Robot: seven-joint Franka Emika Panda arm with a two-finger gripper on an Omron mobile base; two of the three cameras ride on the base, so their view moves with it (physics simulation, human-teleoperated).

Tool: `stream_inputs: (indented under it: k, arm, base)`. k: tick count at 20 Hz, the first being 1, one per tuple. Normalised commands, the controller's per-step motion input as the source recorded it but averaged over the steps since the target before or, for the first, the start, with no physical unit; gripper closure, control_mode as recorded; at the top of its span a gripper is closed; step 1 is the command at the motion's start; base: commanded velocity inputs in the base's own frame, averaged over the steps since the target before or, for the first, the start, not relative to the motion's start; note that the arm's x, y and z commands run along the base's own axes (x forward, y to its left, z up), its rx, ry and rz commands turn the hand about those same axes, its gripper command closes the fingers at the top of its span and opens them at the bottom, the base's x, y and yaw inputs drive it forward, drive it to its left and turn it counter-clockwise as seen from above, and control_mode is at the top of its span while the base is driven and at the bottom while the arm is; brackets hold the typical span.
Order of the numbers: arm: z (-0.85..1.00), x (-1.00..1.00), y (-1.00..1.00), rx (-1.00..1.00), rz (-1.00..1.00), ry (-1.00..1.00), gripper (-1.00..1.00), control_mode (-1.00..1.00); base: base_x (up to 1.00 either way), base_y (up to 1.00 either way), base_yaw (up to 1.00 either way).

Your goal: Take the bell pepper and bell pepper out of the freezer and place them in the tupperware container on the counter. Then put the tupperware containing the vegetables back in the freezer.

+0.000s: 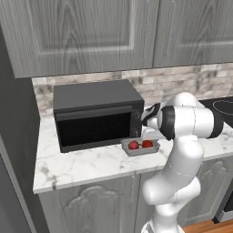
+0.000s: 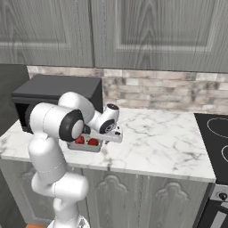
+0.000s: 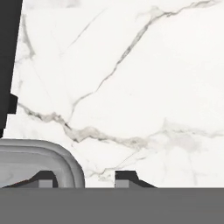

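at lower left of the hand view: the gripper (image 3: 83,179) has its two dark tips apart, one on each side of the tupperware container's (image 3: 70,164) rounded rim, released.
container: lower centre of the left base view (image 1: 154,148), long axis running left-right along the counter (image 1: 91,164), just in front of the black microwave (image 1: 95,113).
contents: two red bell peppers (image 1: 133,145) (image 1: 147,144) side by side inside.
surface: white marble with grey veins.
room: grey wood-grain cabinets (image 2: 133,31) above, brick backsplash (image 2: 169,91), dark cooktop (image 2: 216,133) at right edge.
writing: cannot tell any.
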Motion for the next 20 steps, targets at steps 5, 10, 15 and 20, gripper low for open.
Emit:
stream_inputs:
  k: [5,10,15,20]
  arm:
    - [-0.1,-0.45,0.08,0.07,-0.11,0.0,1.0,-1.0]
    - [0.2,-0.59,0.0,0.05,-0.25,-0.06,1.0,-1.0]
    - [0.74,-0.56,-0.02,0.01,-0.29,-0.07,1.0,-1.0]
    - [0.97,-0.53,-0.01,0.0,-0.29,-0.01,1.0,-1.0]
  base:
    - [0.0,0.0,0.0]
    - [0.0,0.0,0.0]
    - [0.0,0.0,0.0]
    - [0.0,0.0,0.0]
